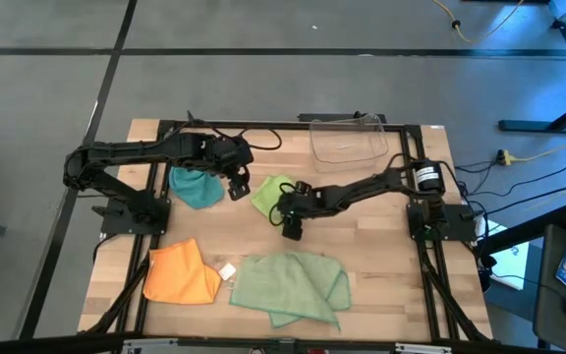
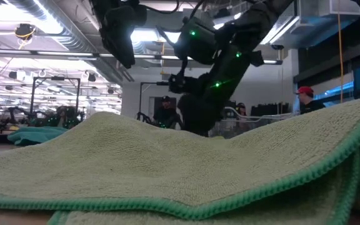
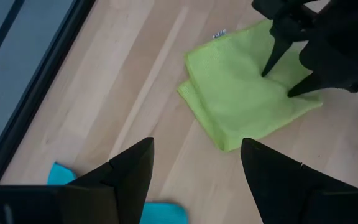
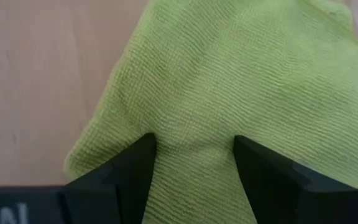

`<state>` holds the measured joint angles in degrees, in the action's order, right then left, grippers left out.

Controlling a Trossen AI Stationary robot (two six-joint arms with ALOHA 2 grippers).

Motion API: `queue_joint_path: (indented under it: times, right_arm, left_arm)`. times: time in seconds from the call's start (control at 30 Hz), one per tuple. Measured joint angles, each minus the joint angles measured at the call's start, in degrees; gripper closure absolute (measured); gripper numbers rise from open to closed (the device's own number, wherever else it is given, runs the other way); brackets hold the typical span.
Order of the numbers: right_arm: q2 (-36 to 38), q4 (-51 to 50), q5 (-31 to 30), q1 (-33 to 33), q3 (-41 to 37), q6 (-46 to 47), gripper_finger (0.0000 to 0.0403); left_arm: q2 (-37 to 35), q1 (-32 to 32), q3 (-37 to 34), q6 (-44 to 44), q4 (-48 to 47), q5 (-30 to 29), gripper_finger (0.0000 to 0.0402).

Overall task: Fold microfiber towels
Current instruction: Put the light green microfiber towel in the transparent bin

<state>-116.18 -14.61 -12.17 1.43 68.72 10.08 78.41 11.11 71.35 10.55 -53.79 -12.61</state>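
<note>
We have the right pincer (image 3: 286,73) spread, tips pressing the lime green towel (image 1: 269,193) at the desk's (image 1: 381,246) centre, likely pinning its fold, while the left pincer (image 1: 238,183) hovers released at nine o'clock of it.

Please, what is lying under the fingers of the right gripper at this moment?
Under the right gripper, whose open fingers point down, lies the folded lime green towel, resting on the wooden table. Whether the tips press the cloth cannot be told; anything beneath the towel is covered.

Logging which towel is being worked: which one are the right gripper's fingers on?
The lime green towel: the right gripper has open fingers on it; no gripper touches the others.
</note>
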Motion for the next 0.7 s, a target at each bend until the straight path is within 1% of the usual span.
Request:
queue_joint_path:
  times: [0.1, 0.3, 0.5, 0.6, 0.7]
  right_arm:
    - [0.8, -7.6, -0.4, 0.0, 0.0, -3.2, 0.0178]
    - [3.9, -18.8, -0.2, 0.4, -0.4, -14.8, 0.0178]
    - [5.7, -32.9, 3.6, 2.8, -0.5, -29.2, 0.0178]
    - [5.6, -40.2, 3.2, 4.2, -0.6, -31.2, 0.018]
    - [6.5, -42.9, 1.8, 5.7, -0.7, -26.9, 0.0194]
  left_arm:
    - [0.0, 0.0, 0.0, 0.0, 0.4, 0.0, 0.0166]
    - [0.0, 0.0, 0.0, 0.0, 0.5, 0.0, 0.0166]
    - [0.0, 0.0, 0.0, -0.2, 0.5, 0.0, 0.0166]
    - [0.0, 0.0, 0.0, -0.2, 0.5, 0.0, 0.0166]
    - [0.0, 0.0, 0.0, -0.2, 0.5, 0.0, 0.0166]
